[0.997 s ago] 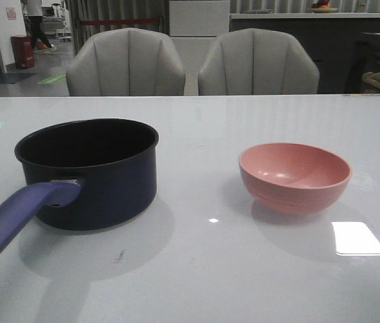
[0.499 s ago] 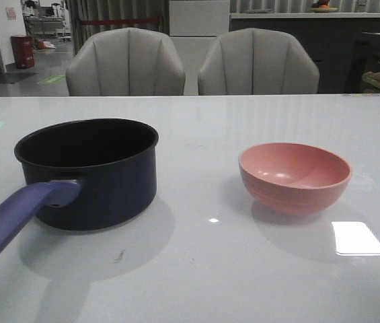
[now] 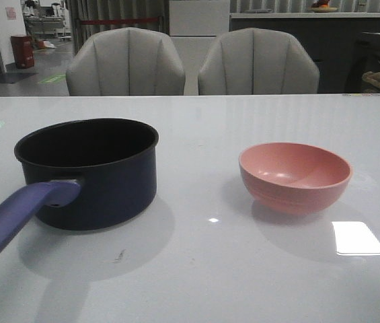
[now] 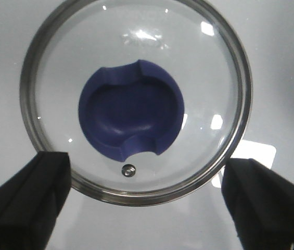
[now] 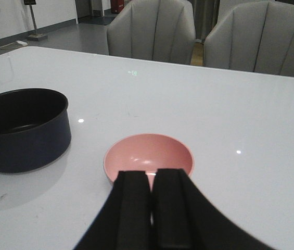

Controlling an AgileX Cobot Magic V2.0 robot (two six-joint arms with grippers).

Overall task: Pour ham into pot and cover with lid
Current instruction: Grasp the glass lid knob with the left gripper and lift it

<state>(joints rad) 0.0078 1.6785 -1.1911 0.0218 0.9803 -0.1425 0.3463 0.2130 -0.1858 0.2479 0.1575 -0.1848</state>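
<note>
With your right gripper (image 5: 152, 208) pressed closed and empty, open it and take the pink bowl (image 3: 294, 176) by its rim right of the pot (image 3: 87, 171), while your wide-open left gripper (image 4: 147, 198) hovers over the lid (image 4: 136, 99)

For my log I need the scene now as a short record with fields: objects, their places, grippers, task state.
pot: on the table, left side, uncovered, handle toward the camera
pink bowl: right of the pot, upright, apart from it
ham: not visible in any view
lid: flat on the table, knob up
left gripper: open, above the lid
right gripper: shut, holding nothing, near the bowl
task state: nothing poured, pot not covered
</note>
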